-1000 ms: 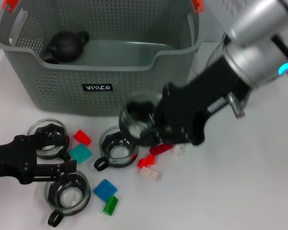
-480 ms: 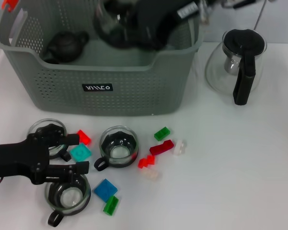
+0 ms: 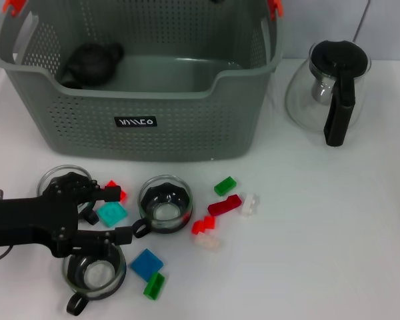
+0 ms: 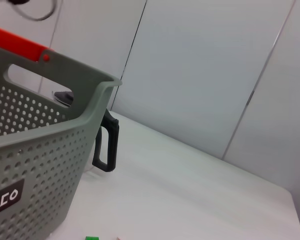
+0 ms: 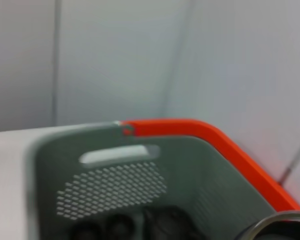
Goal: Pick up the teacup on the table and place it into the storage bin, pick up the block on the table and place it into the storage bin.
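Storage bin [image 3: 140,100] standing at the far left of the tabletop [image 3: 333,233], label facing the near edge, orange-red clips at its upper corners. Dark teapot [image 3: 90,63] lying inside at the bin's left end; the rest of the visible floor bare.

Left gripper [image 3: 103,213] low over the near-left part of the tabletop, jaws spread apart, nothing clasped. One finger above a red block, the other reaching toward the handle of the middle teacup [image 3: 163,205]. Contact with either not determinable.

Three glass teacups noted on the tabletop: the middle one in front of the bin; a second teacup [image 3: 60,183] farther left, partly hidden by the left arm; a third teacup [image 3: 93,273] at the near edge, below the gripper.

Loose blocks scattered near the cups: blue block [image 3: 147,264] and green block [image 3: 154,287] toward the near edge, red block [image 3: 224,205], small green block [image 3: 225,185], white block [image 3: 250,205] to the right of the middle teacup.

Glass pitcher [image 3: 327,90] with black lid and handle at the far right, close beside the bin.

Right gripper absent from the head view. Right wrist view looking down into the bin [image 5: 140,175] from above one end; finger state cannot be told.
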